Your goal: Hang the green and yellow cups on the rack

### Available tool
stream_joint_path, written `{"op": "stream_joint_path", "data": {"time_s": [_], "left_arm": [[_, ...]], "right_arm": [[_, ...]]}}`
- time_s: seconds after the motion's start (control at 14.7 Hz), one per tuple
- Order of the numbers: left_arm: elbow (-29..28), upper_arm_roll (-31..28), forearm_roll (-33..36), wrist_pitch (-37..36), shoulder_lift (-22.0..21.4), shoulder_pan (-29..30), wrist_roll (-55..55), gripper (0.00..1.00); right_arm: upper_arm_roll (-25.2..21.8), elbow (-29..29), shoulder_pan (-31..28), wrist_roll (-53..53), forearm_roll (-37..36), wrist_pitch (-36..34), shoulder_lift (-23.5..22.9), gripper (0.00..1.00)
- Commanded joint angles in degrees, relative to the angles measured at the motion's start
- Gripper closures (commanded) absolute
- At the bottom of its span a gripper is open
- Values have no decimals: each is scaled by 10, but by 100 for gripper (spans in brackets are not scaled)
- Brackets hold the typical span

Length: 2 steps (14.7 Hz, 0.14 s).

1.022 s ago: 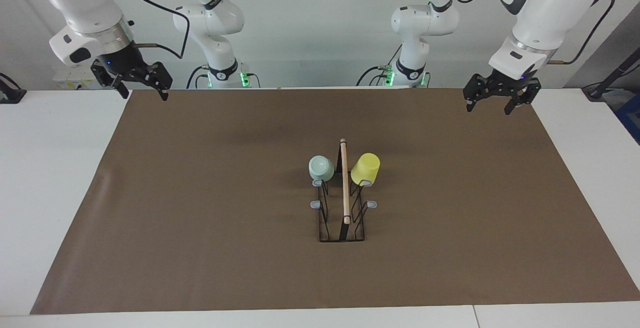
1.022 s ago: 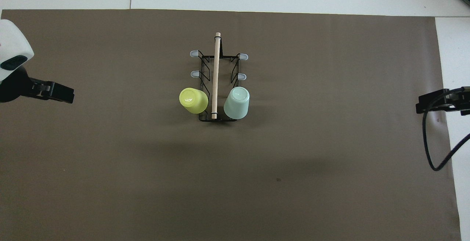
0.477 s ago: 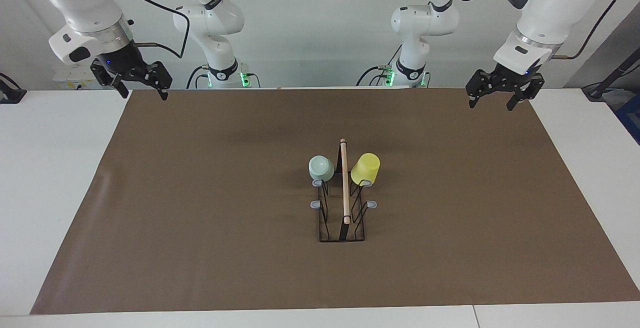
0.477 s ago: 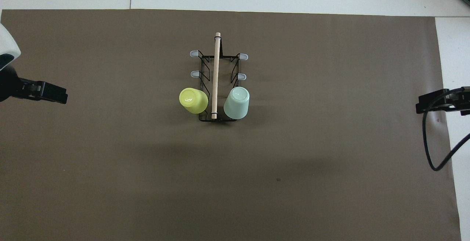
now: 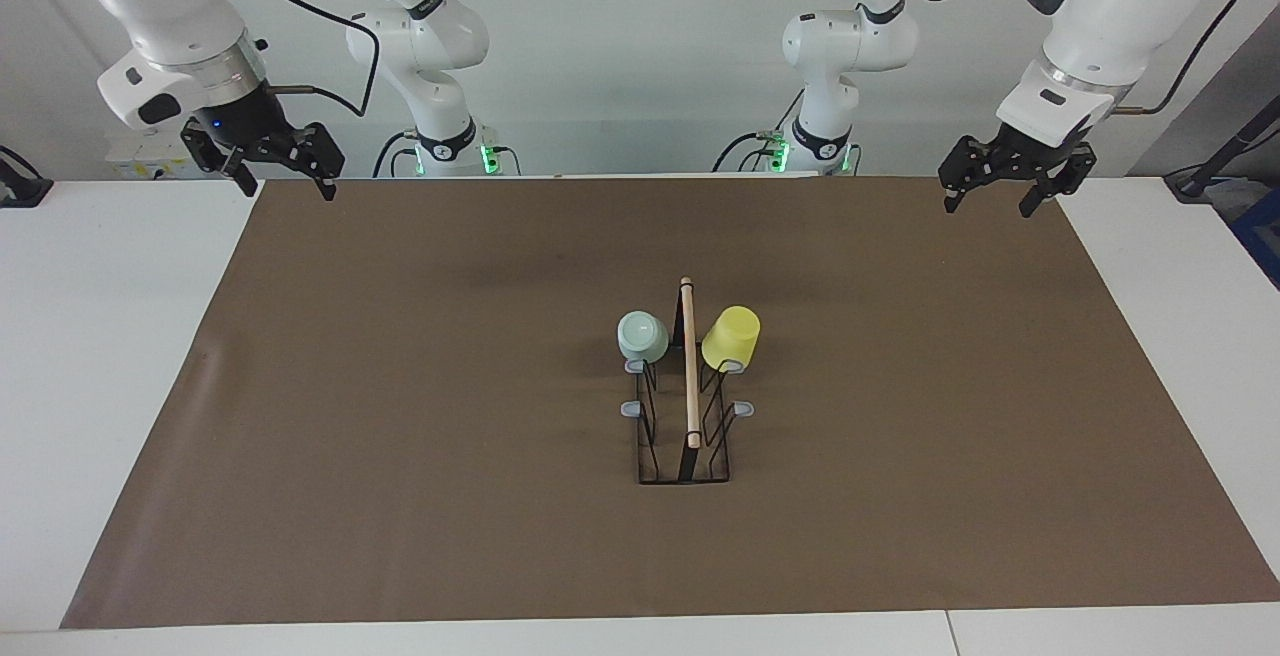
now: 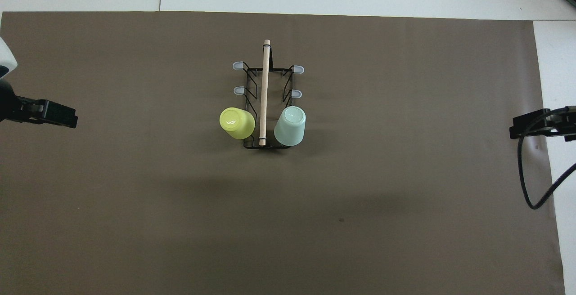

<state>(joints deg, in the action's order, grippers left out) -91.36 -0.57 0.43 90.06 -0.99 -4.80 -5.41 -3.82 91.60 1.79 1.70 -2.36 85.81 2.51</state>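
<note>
The black wire rack with a wooden rod on top stands mid-mat. The mint green cup hangs upside down on the prong nearest the robots on the right arm's side. The yellow cup hangs on the matching prong on the left arm's side. My left gripper is open and empty, raised over the mat's edge at its own end. My right gripper is open and empty, raised over the mat's other end.
A brown mat covers most of the white table. Four grey-tipped prongs of the rack, such as one, carry nothing. A black cable loops from the right arm.
My left gripper has drawn back and up toward its own end of the table. The right arm and both cups have not moved.
</note>
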Motion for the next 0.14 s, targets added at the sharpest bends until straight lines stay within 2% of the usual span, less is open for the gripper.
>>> {"op": "stream_joint_path", "data": {"time_s": [0.0,0.07], "left_arm": [[7,0,-8,-16,-4,1,4,0],[7,0,-8,-18,-4,1,4,0]], "right_arm": [[2,10,-6,-9,2,8,11,0],[2,10,-5,-9,2,8,11,0]]}}
